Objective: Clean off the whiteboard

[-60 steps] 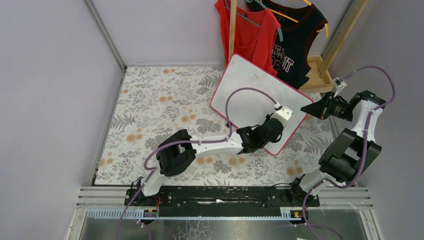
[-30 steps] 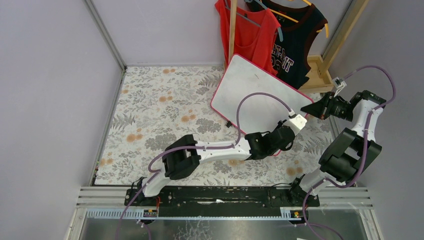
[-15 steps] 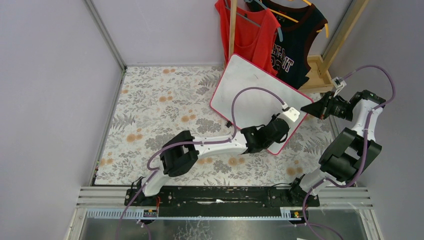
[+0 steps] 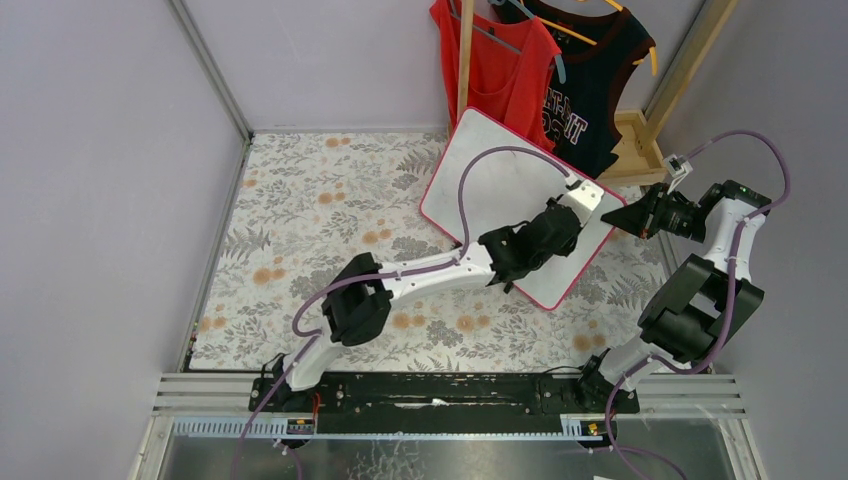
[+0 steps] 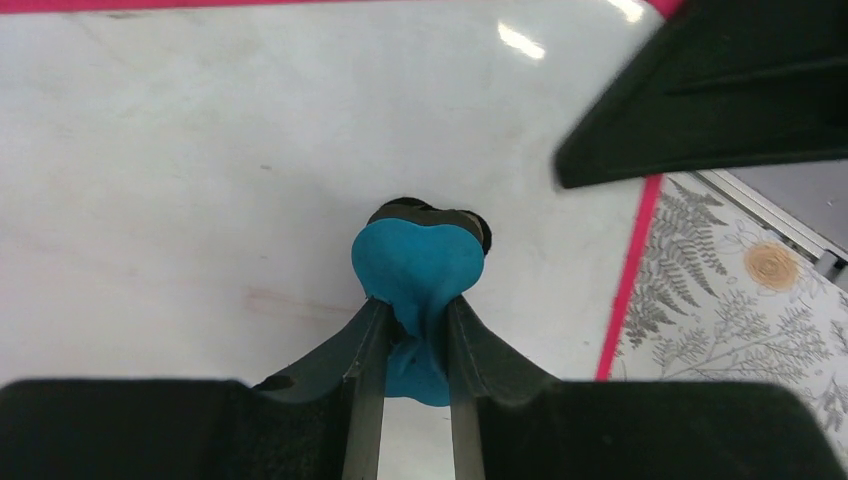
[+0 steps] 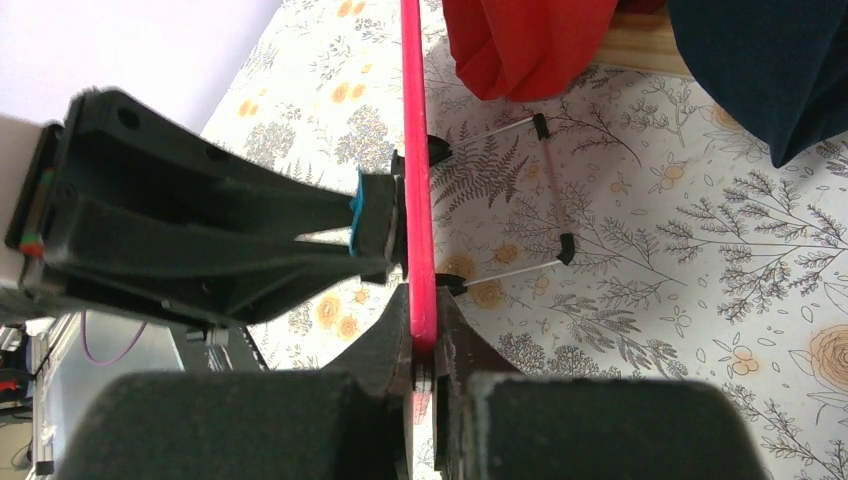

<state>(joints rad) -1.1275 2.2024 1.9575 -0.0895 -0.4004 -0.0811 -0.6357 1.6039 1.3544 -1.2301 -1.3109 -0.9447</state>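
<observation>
The whiteboard (image 4: 500, 190), white with a thin pink-red frame, stands tilted at the back right of the table. My right gripper (image 4: 612, 217) is shut on its right edge; the right wrist view shows the red frame (image 6: 417, 200) edge-on between my jaws. My left gripper (image 4: 548, 232) is shut on a blue eraser (image 5: 418, 268) and presses it against the board's white face (image 5: 180, 190) near its right edge. The eraser also shows in the right wrist view (image 6: 358, 222), pressed on the board. Faint marks remain on the board's face.
A red top (image 4: 495, 65) and a dark top (image 4: 590, 90) hang on a wooden rack (image 4: 640, 145) behind the board. The board's black feet and wire stand (image 6: 545, 190) rest on the floral tablecloth (image 4: 320, 210). Grey walls close in left and right.
My left gripper with the eraser has swept a little way up along the board's right side. The right gripper and the board have stayed put.
</observation>
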